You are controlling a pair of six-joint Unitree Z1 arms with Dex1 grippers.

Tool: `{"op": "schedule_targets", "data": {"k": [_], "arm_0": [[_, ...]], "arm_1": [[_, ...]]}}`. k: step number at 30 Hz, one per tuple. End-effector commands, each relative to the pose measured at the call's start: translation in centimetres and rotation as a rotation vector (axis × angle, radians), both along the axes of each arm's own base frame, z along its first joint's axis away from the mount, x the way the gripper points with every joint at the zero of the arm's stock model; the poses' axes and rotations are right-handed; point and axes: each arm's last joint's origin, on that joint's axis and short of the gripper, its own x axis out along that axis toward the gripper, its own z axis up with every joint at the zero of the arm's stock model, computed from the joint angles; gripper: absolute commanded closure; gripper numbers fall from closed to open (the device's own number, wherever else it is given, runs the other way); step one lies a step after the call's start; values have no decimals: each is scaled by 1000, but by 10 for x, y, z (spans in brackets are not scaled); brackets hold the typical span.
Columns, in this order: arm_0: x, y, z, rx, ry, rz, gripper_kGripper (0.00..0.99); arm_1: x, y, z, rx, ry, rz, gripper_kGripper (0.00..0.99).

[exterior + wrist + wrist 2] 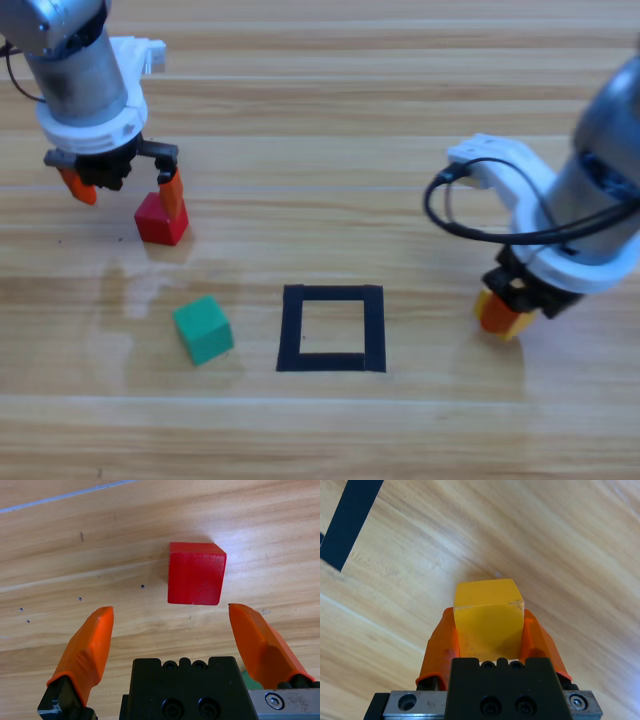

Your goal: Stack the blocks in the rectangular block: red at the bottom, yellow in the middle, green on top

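Note:
The red cube [160, 221] [196, 573] rests on the table at the left. My left gripper [124, 187] [172, 622] stands open just behind it, one jaw overlapping the cube's top right in the high view; in the left wrist view the cube lies ahead of the jaws, toward the right one. The green cube [203, 329] lies left of the black tape square [332, 328]. At the right, my right gripper [503, 310] [489, 630] is shut on the yellow cube [508, 325] [488, 616], low over the table, right of the square.
A corner of the black tape [349, 521] shows at the upper left of the right wrist view. A black cable [470, 215] loops off the right arm. Bare wood surrounds the cubes.

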Motion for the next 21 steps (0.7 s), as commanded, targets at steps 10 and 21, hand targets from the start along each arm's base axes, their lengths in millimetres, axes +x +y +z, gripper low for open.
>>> {"op": "schedule_targets", "data": {"k": [10,21], "arm_0": [[13,-10,-62,13,77,-9,16],[20,-17,-68,-21,62,-35,85]], "arm_1": [[-20,-39,26,243,-48,-187,990],[-20,-39,21,236,-47,-212,990]]}}
